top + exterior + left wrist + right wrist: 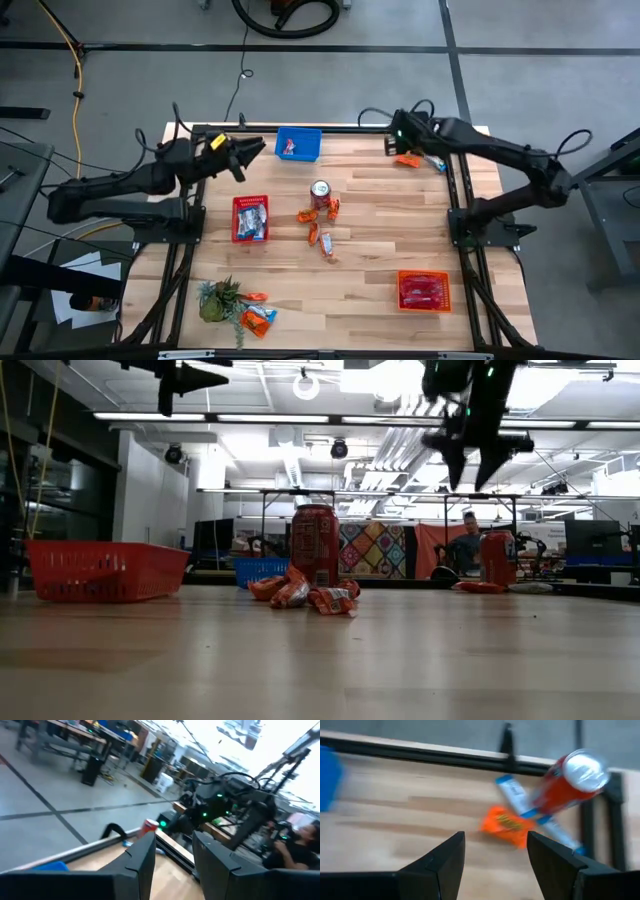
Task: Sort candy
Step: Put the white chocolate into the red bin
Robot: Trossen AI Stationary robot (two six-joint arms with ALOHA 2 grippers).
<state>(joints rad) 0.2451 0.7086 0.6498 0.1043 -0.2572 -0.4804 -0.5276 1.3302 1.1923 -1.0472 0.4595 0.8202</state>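
Note:
Candy packets lie in several spots. An orange candy packet [507, 826] and blue-and-white packets [512, 792] lie flat on the table's far right corner, beside a red-and-silver can [567, 782]. My right gripper [495, 852] hangs open above them [400, 137], touching nothing. More orange and pink-red candy [320, 225] lies mid-table by a second can [320, 190]. A few packets [257, 316] rest near the plant. My left gripper [248, 153] is open and raised over the far left, beside the blue basket [298, 145].
A red basket [250, 218] holds blue-and-white packets. An orange basket [423, 290] near the right edge holds pink-red packets. A small green plant [220, 300] stands at the near left. Black frame rails [330, 128] border the table. Bare wood lies between the baskets.

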